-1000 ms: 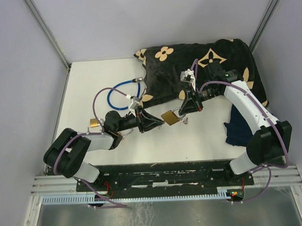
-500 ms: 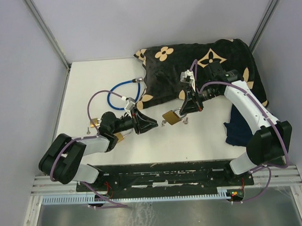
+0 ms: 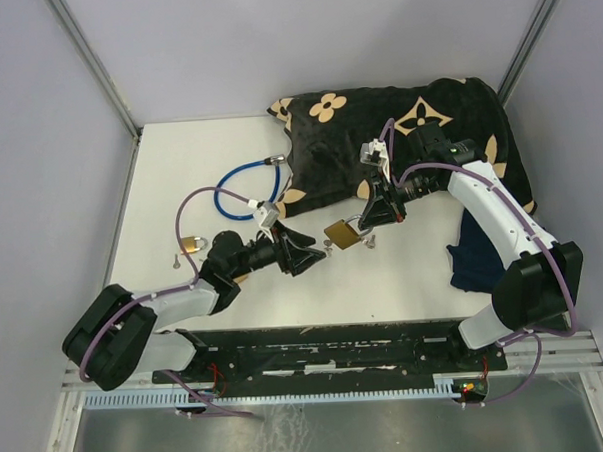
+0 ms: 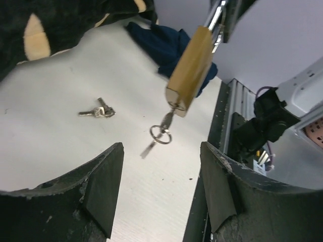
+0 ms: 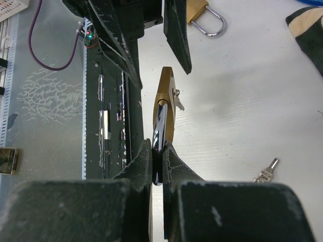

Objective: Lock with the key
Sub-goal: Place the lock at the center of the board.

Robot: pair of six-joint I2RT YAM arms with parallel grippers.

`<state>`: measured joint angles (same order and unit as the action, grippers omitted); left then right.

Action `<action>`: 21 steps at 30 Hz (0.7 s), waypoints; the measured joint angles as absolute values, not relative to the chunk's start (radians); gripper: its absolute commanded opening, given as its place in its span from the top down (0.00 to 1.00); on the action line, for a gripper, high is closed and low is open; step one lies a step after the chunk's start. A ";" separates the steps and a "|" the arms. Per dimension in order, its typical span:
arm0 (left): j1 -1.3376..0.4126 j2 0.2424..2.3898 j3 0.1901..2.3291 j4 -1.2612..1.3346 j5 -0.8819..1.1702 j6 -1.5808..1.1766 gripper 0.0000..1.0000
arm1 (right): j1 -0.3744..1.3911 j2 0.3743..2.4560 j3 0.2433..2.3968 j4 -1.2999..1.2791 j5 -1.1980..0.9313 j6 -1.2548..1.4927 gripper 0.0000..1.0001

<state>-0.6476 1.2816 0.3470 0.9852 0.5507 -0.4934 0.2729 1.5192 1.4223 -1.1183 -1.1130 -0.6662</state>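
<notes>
The right gripper (image 5: 157,151) is pressed together on the metal bow of the brass padlock (image 4: 191,70) and holds it in the air above the table (image 3: 179,171), with the keyhole end turned toward the left arm. The key (image 4: 168,119) sits in that keyhole, and a ring (image 4: 160,134) with a second key hangs from it. The left gripper (image 3: 315,253) is spread wide and empty, just in front of the key. To do the step well, I think the left fingers (image 4: 103,186) should close on the flat head of the key, not on the loose ring, and turn around the axis of the lock. The padlock can swing, so the turn should be slow. Whether the bow is pushed in, I cannot tell.
</notes>
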 measured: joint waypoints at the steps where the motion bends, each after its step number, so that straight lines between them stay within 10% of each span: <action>1: -0.648 1.282 0.355 0.959 0.538 -0.484 0.34 | 0.273 1.519 1.422 -1.118 -1.113 -0.666 0.98; 10: -0.647 1.343 0.451 0.900 0.540 -0.463 0.46 | 0.273 1.519 1.422 -1.118 -1.115 -0.660 0.98; 21: -0.645 1.431 0.500 0.928 0.670 -0.467 0.97 | 0.273 1.519 1.422 -1.116 -1.114 -0.660 0.98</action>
